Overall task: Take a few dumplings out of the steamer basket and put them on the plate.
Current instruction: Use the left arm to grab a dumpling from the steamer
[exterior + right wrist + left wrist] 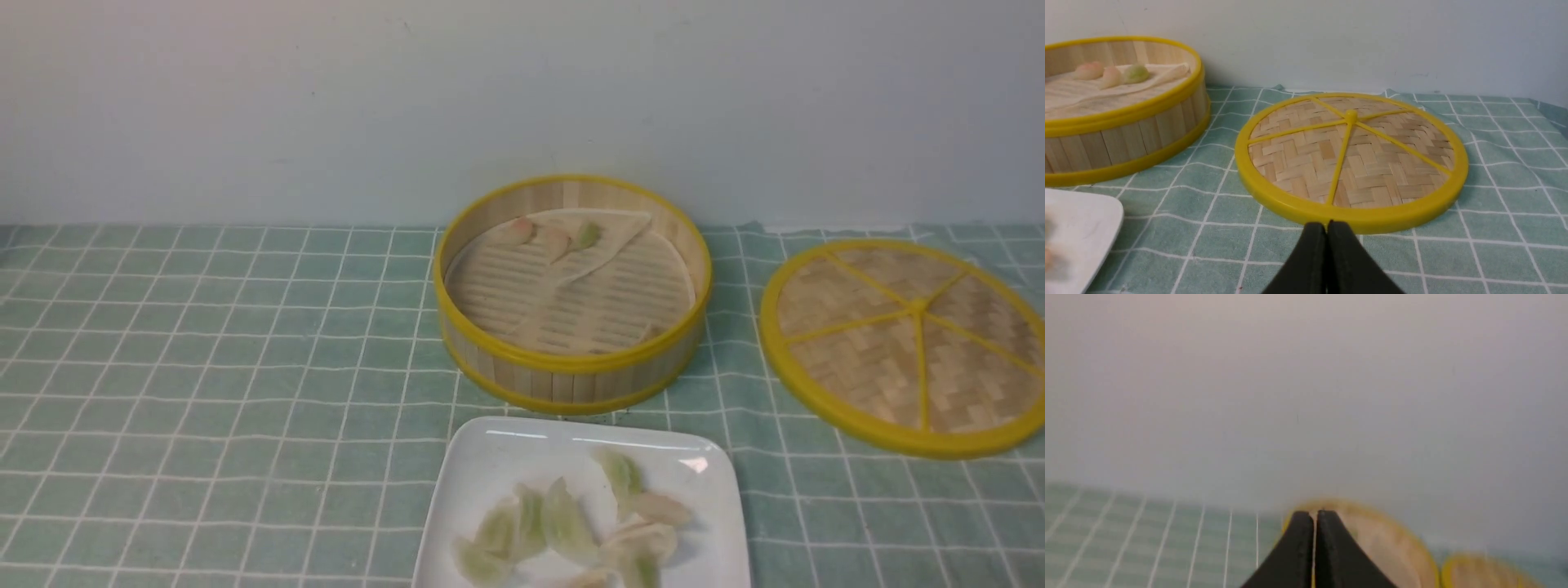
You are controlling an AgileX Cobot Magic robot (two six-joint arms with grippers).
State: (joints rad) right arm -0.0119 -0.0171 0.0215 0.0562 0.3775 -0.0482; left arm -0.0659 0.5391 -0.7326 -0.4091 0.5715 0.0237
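Three dumplings (557, 238) in the steamer basket (571, 380), plate (498, 457) just beside it; left gripper (1314, 517), right gripper (1327, 227) fingers clenched, empty.

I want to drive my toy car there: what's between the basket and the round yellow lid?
Just green checked cloth lies between the steamer basket and the woven lid; the right wrist view shows it.

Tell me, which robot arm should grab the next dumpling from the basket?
Probably the left. The left gripper points straight at the steamer basket, and the dumplings lie toward its left side. The right gripper faces the woven lid instead. Both are shut.
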